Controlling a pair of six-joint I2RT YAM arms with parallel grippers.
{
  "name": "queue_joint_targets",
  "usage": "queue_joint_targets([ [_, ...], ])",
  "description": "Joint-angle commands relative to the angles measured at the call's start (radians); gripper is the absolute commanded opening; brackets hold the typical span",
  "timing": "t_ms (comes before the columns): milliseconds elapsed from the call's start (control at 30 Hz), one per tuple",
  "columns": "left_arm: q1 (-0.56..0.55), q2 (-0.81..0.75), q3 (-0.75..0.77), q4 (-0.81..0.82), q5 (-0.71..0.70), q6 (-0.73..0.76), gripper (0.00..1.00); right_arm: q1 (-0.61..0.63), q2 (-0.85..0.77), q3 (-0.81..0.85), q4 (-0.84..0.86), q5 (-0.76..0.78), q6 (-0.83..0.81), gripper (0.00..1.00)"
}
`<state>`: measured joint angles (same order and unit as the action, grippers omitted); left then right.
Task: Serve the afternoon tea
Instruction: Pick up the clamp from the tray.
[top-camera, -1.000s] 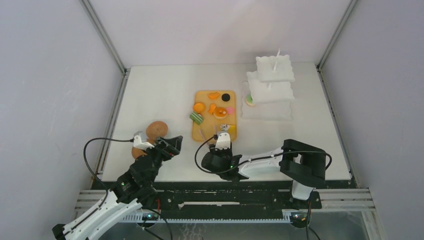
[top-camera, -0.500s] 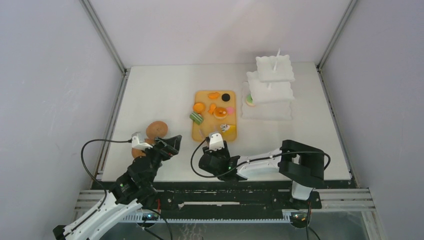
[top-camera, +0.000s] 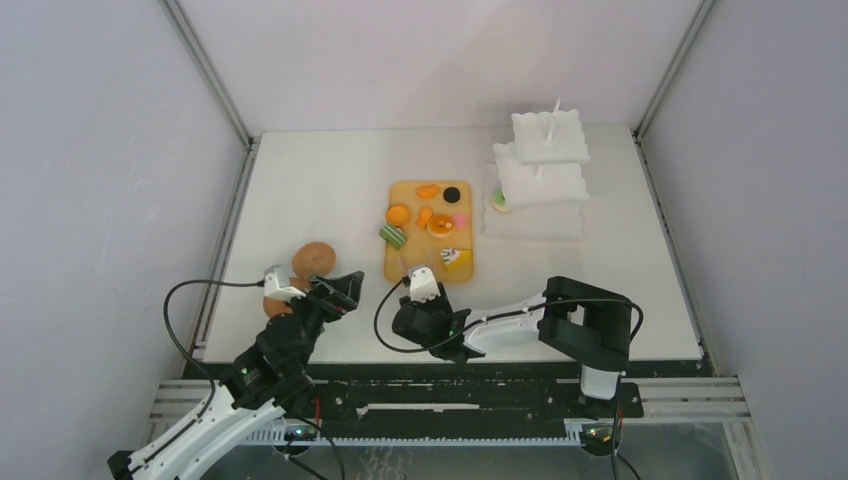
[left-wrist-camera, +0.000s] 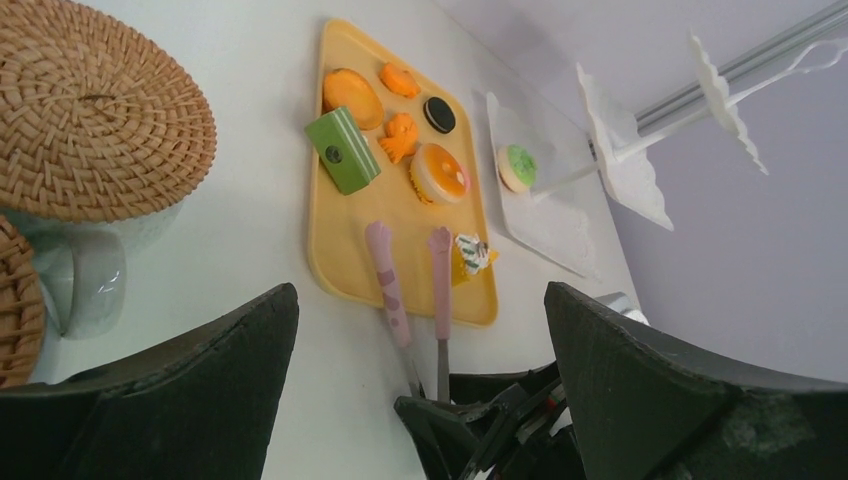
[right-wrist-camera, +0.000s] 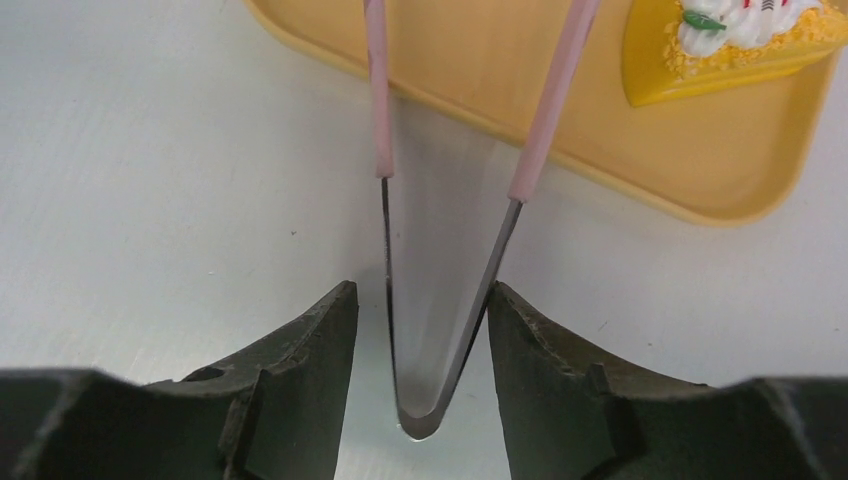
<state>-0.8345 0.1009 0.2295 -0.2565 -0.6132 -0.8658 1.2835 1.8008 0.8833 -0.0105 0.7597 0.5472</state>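
Toy pastries lie on the yellow board (top-camera: 428, 268): orange tarts (top-camera: 399, 214), a black round (top-camera: 452, 194), a pink round (top-camera: 460, 221) and a yellow wedge (right-wrist-camera: 730, 40) at the near right corner. A green donut (top-camera: 499, 200) sits on the white stand's lowest tier. Two woven coasters (top-camera: 314, 258) cover pale mugs (left-wrist-camera: 85, 275) at the left. My right gripper (right-wrist-camera: 420, 295) is open, its fingers on either side of the bent end of the pink tongs (right-wrist-camera: 545, 130), which rest on the table. My left gripper (left-wrist-camera: 420, 290) is open and holds nothing, beside the coasters.
A three-tier white stand (top-camera: 545, 140) rises at the back right. A green block pastry (top-camera: 391, 236) lies at the board's left edge. The tongs' pink tips reach onto the board's near edge. Grey walls close in the table on three sides.
My right gripper has opened and slid left and back from the board, and the tongs' arms have spread. The wedge now shows uncovered. The left arm has hardly moved.
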Motion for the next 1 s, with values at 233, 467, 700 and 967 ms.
queue_joint_targets([
  [233,0.003,0.009,-0.043,0.051,-0.003,-0.009,0.98,-0.055,0.006,0.042,0.037,-0.068,-0.034,0.32],
  [467,0.003,-0.009,-0.040,0.056,0.009,0.007,0.98,-0.037,-0.091,0.060,-0.062,-0.063,-0.018,0.26],
  [700,0.003,-0.010,0.014,0.058,0.013,0.032,0.98,-0.031,-0.248,0.157,-0.304,-0.044,0.028,0.26],
  [967,0.003,0.193,0.123,0.104,0.020,0.036,0.98,-0.176,-0.445,0.242,-0.549,-0.215,0.052,0.24],
])
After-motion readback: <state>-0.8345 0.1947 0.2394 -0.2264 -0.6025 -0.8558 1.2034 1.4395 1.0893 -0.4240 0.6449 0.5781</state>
